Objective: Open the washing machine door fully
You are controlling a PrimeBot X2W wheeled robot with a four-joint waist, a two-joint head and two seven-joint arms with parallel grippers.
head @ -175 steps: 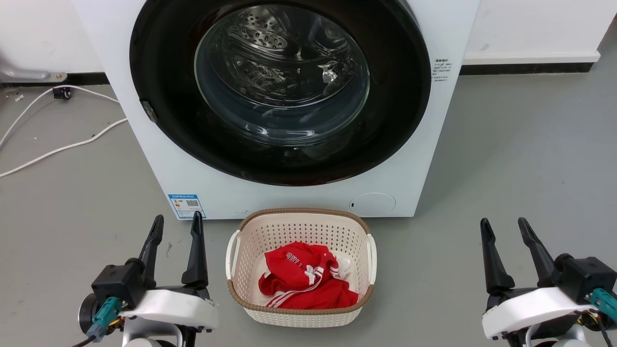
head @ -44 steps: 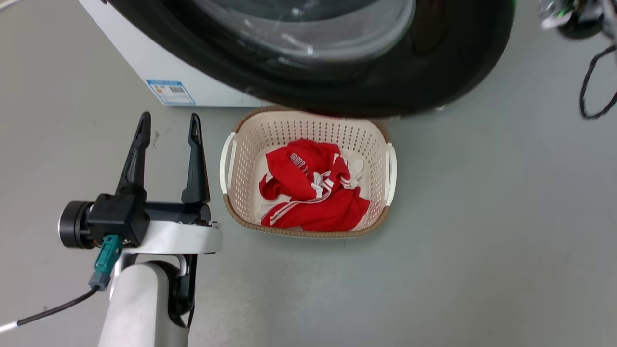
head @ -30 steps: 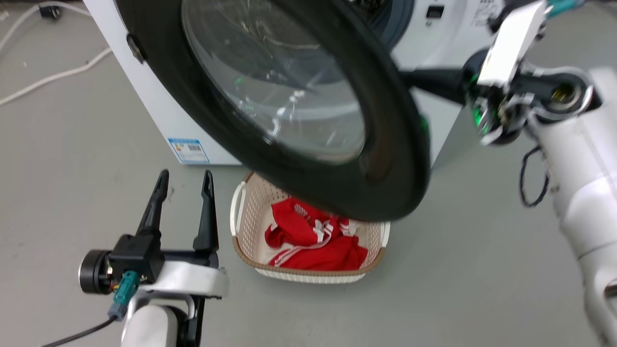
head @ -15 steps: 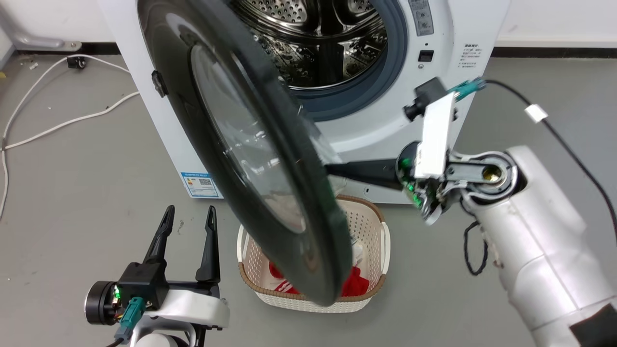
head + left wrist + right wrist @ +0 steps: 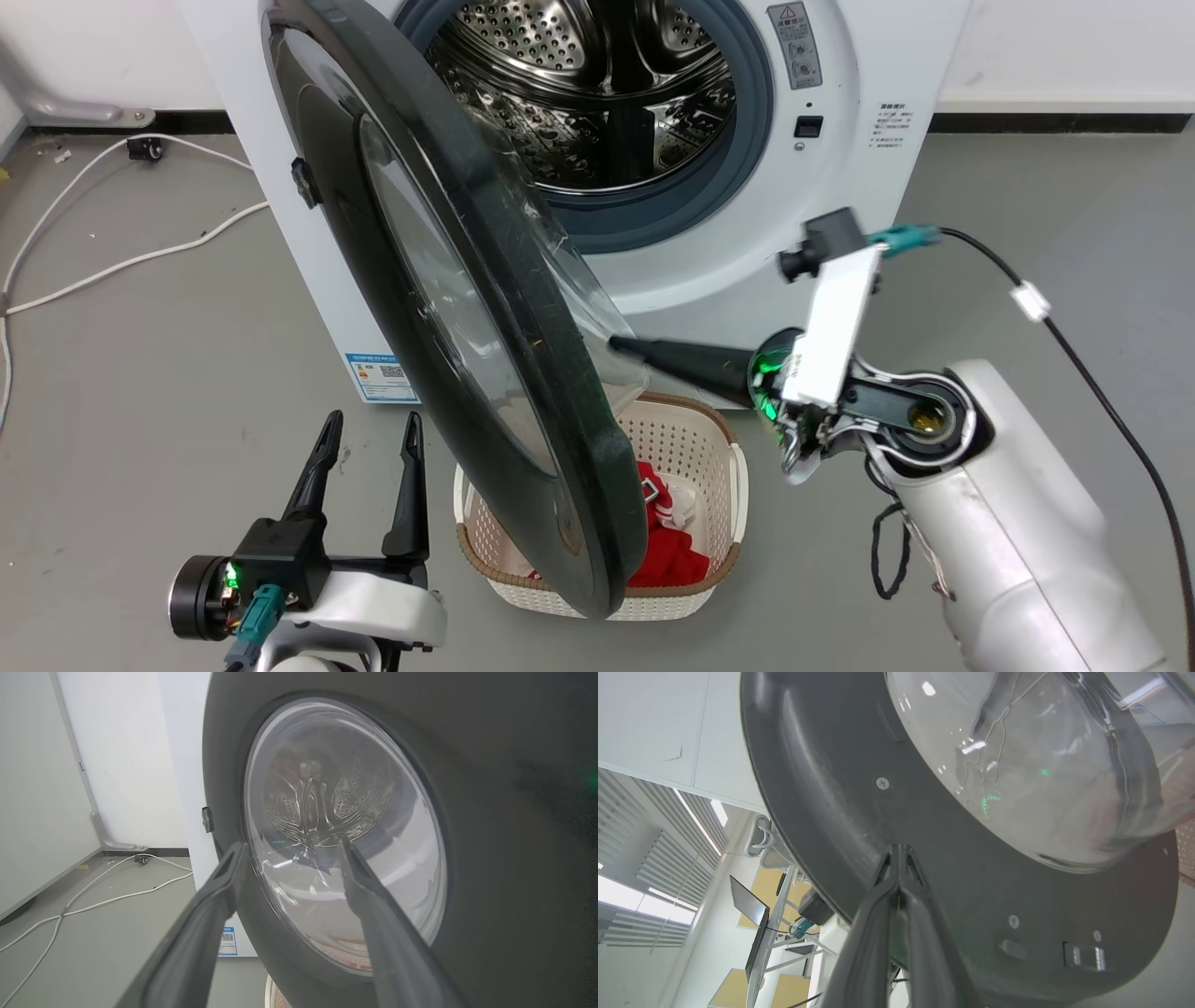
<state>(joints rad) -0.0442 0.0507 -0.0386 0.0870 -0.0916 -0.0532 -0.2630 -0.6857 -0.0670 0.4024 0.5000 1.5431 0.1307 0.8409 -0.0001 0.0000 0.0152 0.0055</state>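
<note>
Nearest me, my left gripper (image 5: 372,418) hangs low, fingers spread with nothing between them, just beside the cream laundry basket (image 5: 686,443) holding a red garment (image 5: 677,565). Above the basket the washing machine door (image 5: 439,280) stands swung partway out on its left hinge. My right gripper (image 5: 618,343) has both fingers pressed together, tips at the door's inner face below the glass bowl (image 5: 1017,765). Behind it, the washing machine (image 5: 840,187) shows its steel drum (image 5: 597,84)
</note>
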